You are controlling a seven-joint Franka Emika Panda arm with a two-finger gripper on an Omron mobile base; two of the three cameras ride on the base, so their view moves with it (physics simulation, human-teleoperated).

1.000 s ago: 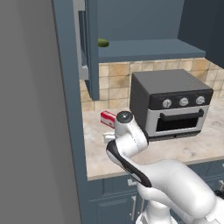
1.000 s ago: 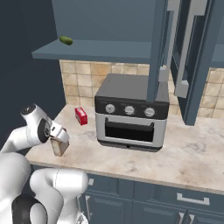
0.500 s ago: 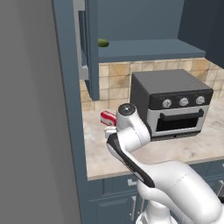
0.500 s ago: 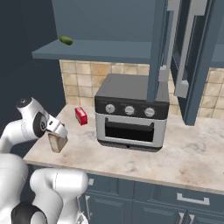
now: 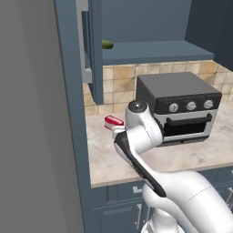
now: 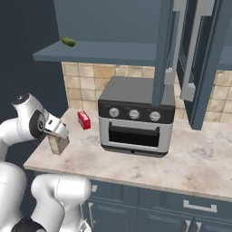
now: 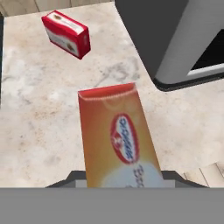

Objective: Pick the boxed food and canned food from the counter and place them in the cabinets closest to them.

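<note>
We see the arm folded low over the counter (image 6: 136,165), wrist bent down at its left end, gripper (image 6: 58,136) clamped on the carton (image 7: 120,140), lifted above the counter beside the oven (image 6: 136,120)
</note>
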